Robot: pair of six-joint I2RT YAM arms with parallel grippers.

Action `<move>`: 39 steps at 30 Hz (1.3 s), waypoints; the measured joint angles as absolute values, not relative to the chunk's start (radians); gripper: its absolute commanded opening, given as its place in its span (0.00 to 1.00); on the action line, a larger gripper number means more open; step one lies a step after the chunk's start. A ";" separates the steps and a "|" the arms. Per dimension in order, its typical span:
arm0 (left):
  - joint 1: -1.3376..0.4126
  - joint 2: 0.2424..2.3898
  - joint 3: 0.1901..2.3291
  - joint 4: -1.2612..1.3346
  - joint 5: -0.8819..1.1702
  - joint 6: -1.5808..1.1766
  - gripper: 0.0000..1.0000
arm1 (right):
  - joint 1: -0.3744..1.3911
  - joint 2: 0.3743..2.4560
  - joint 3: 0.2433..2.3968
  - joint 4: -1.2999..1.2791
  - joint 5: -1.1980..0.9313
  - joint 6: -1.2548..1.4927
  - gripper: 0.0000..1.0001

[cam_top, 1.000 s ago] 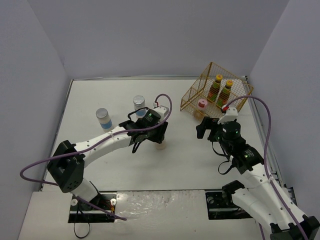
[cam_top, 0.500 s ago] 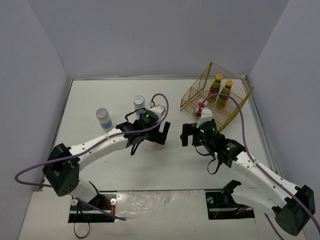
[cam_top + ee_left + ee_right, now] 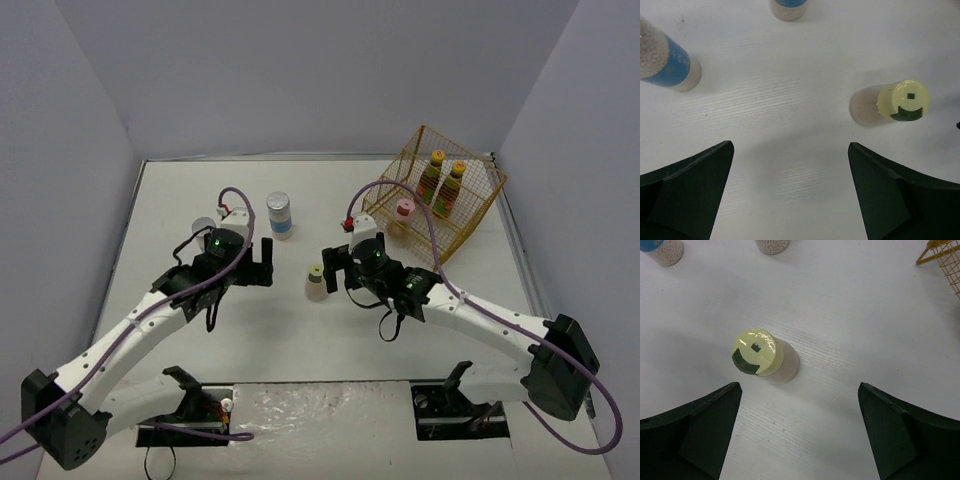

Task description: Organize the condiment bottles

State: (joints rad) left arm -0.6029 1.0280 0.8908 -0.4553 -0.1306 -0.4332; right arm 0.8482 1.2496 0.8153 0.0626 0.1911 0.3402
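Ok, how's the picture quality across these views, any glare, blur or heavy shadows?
Top external: even, soft light, only faint shadows, a bright sheen on the strip at the near edge. Left wrist: the green-lidded shaker is sharp, the left fingers dark and soft-edged, a dim shadow between them. Right wrist: small glints on the shaker's lid, the right fingers dark, blurred at the edges.

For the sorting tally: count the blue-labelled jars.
2. One blue-labelled jar stands in the open left of centre; the second jar sits further left, partly hidden by the left arm.
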 measured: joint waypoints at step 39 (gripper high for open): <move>-0.327 0.758 0.820 -0.585 -0.119 -0.322 0.97 | 0.940 1.343 0.923 0.019 0.558 0.532 0.00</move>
